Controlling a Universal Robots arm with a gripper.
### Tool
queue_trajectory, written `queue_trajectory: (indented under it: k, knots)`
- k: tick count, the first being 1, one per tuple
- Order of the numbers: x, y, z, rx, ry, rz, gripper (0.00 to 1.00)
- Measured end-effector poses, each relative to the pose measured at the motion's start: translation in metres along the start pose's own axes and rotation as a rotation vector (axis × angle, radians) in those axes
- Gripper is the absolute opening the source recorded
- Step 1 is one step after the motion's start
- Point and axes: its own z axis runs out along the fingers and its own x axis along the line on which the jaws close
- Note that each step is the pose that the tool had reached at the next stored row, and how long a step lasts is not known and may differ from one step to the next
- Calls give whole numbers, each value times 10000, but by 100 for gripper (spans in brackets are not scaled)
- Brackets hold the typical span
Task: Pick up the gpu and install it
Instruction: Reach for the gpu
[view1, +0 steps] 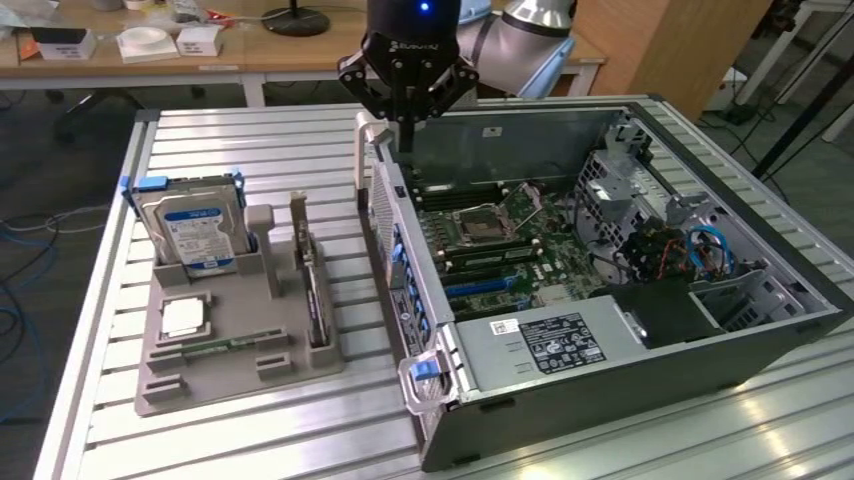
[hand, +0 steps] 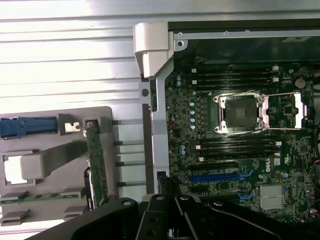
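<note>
One gpu (view1: 311, 290) sits in the tray (view1: 227, 335), apart from closed jaws.

Bright light glints off the slatted surface (view1: 694, 440) at five o'clock, exterior view. Wrist view: the slats blow out white, the computer case (hand: 159, 125) interior dim.

surface: slatted metal table (view1: 240, 130) | exterior view's left, near: grey parts tray (view1: 220, 385) lay flat on the slats | exterior view's right: open computer case (view1: 641, 400) lay on its side, reaching from near to far, just beside the tray
</note>
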Motion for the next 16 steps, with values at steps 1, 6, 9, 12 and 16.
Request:
queue_trajectory:
  k: [1,6,9,12,16]
  knots:
    - [13,-1,0,-1,-1,0,11]
    - [78,-5,-2,0,0,0,11]
    - [112,-8,-3,0,0,0,11]
    - [145,-10,-4,0,0,1,11]
    - [182,-13,-4,0,0,0,11]
